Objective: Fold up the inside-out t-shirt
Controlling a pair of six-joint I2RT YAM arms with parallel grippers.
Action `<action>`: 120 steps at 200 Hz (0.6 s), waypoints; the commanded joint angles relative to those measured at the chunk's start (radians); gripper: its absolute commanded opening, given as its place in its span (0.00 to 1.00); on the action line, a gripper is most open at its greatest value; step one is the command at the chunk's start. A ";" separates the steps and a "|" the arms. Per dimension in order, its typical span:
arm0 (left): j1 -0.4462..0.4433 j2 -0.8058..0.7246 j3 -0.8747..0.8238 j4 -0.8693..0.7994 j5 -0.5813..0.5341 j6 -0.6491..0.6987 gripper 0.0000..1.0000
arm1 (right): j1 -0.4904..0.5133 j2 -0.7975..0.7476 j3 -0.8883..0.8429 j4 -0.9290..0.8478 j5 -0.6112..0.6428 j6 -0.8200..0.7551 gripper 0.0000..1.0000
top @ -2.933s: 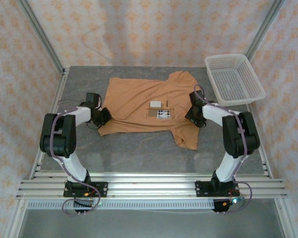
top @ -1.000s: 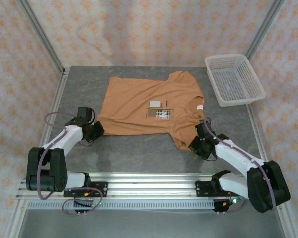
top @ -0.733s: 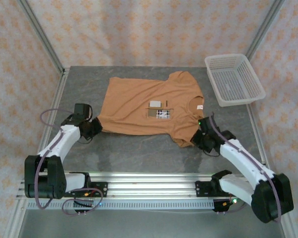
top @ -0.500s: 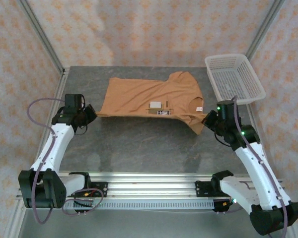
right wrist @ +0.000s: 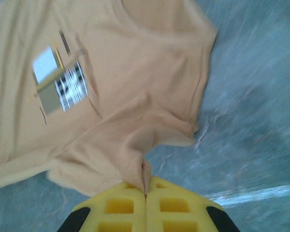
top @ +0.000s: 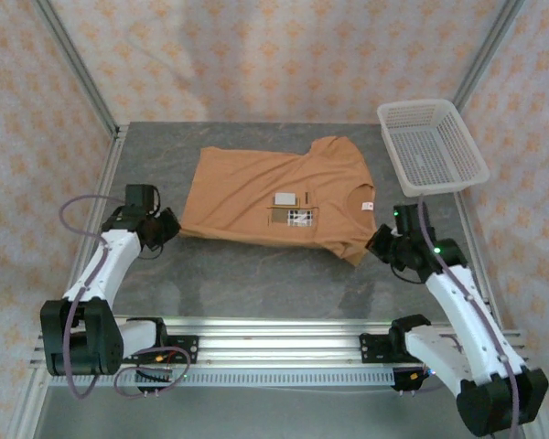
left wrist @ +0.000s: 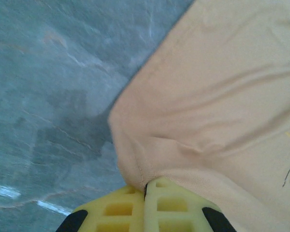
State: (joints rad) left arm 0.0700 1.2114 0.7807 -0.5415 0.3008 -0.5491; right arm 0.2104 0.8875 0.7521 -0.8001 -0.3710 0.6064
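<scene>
One t-shirt (top: 274, 187), one basket (top: 432, 146), two arms (top: 101, 265) (top: 457, 293)

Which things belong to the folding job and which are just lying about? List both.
Job: orange-tan t-shirt; left gripper and right gripper, each shut on its near edge.
Lying about: white mesh basket, far right on the table.

- Bare table (top: 256, 283) is lying open between left gripper (top: 172, 227) and right gripper (top: 374, 245), on their near side.
- The t-shirt (top: 256, 187) is spreading just beyond both.
- A white basket (top: 432, 146) is sitting farther beyond the right gripper.
</scene>
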 commanded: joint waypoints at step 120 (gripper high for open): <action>-0.113 0.131 0.028 0.078 -0.037 -0.040 0.00 | -0.008 0.392 0.033 0.288 0.019 0.035 0.00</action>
State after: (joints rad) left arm -0.0395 1.3388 0.7746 -0.4740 0.2977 -0.5785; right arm 0.2104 1.2133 0.7475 -0.5385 -0.3992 0.6743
